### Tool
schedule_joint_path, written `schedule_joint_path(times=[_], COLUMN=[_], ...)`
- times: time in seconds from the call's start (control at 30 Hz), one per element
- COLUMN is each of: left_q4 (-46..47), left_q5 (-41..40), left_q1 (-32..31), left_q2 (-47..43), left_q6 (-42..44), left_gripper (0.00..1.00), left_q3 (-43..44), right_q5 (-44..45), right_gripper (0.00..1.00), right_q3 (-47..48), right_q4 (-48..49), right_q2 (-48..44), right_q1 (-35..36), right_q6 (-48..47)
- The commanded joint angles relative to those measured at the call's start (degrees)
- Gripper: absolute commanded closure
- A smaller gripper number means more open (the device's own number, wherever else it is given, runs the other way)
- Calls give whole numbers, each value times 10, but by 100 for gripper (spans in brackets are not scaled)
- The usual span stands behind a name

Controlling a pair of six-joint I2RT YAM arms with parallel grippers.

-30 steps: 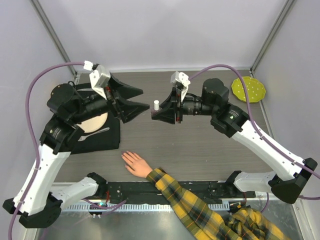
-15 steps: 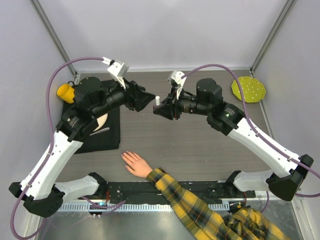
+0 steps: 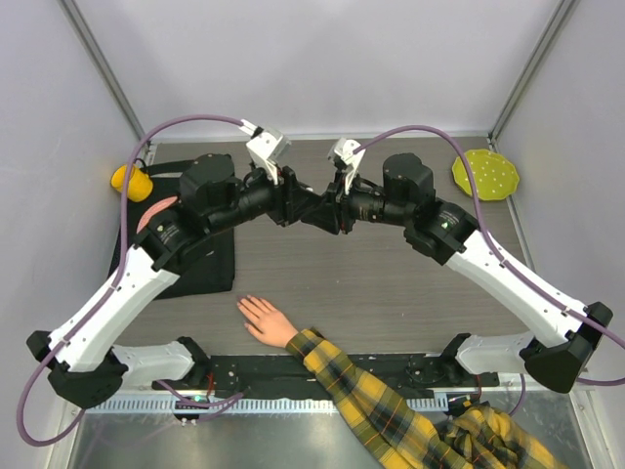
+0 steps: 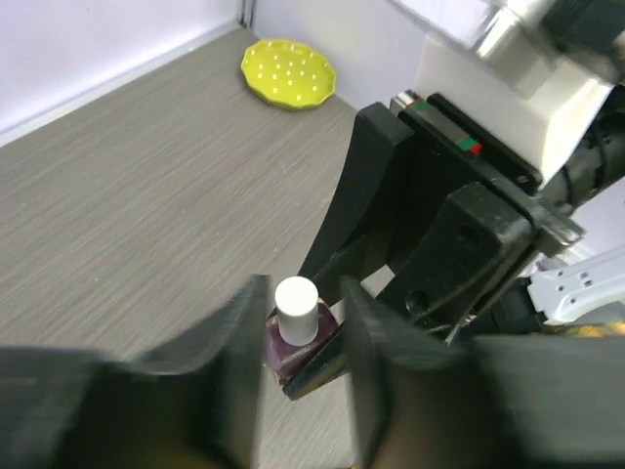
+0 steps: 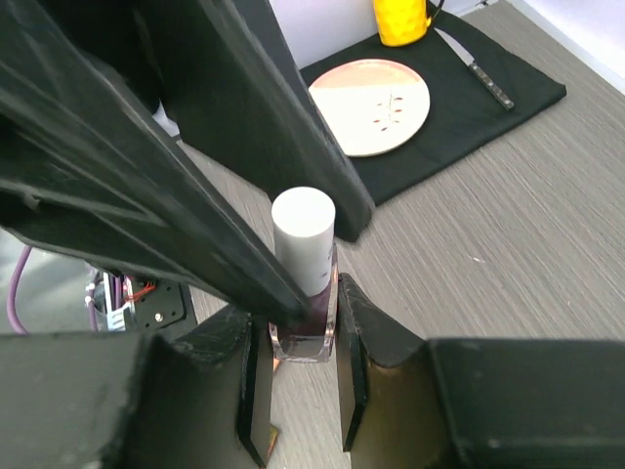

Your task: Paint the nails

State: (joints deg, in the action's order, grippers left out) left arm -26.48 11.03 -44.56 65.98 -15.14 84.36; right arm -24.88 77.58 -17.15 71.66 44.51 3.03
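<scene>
Here, the right gripper [image 5: 301, 363] pinches a dark bottle [image 4: 292, 345] upright; the left gripper [image 4: 301, 327], jaws spread, flanks its white cap [image 4: 295, 305]. The nails [image 3: 243, 306], on the hand [image 3: 266, 320], lie near the table's [image 3: 391, 283] front edge.

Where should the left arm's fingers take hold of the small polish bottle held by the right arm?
On the white cap, a round cylinder standing clear above the dark glass body, which the right gripper clamps. Come in from the side facing the right gripper, one finger on each side of the cap; the open left gripper straddles it that way.
</scene>
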Motion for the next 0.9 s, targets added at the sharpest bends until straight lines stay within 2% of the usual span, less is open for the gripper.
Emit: schedule_joint_path(times=[0.0,0.13,0.2,0.27,0.3,0.37,0.4,0.43,0.5,0.53,0.6,0.67,0.7,0.73,0.77,0.83,0.87], left_q4=[-35,-48,-59,-65,-53,-24,37,91,199,257,256,230,203,177,119,57,7], left_q5=[-18,-17,-1,28,91,206,279,419,496,542,549,523,515,504,458,421,389], left_q1=[-16,-15,-15,-12,-11,20,37,56,96,100,100,101,101,101,101,101,101], left_q2=[20,23,28,30,23,11,-6,-12,-16,-6,3,6,6,6,5,2,0], left_q6=[33,67,78,97,103,100,86,62,-56,-80,-83,-68,-49,-19,-1,48,56], left_gripper=[69,78,87,100,100,100,100,100,100,100,100,100,100,100,100,99,85], left_q3=[26,26,30,34,30,4,-11,-46,-75,-76,-66,-56,-46,-26,-14,24,36], right_q5=[2,-16,-39,-71,-97,-258,-347,-456,-480,-485,-483,-461,-451,-436,-424,-402,-391], right_gripper=[99,99,99,99,99,99,99,99,99,99,99,99,99,99,99,99,99], right_q3=[24,13,6,-1,-13,-33,-64,-82,-112,-110,-101,-88,-64,-50,-38,-29,-30], right_q4=[34,52,59,79,88,141,179,362,545,622,611,487,361,302,257,221,214], right_q2=[-20,-34,-38,-49,-56,-73,-75,-76,-59,-54,-51,-56,-60,-60,-59,-57,-57], right_q1=[1,0,1,1,1,1,3,9,19,19,15,10,10,11,10,3,1], right_q6=[-2,4,11,16,18,26,97,181,347,422,415,312,259,214,148,137,123])
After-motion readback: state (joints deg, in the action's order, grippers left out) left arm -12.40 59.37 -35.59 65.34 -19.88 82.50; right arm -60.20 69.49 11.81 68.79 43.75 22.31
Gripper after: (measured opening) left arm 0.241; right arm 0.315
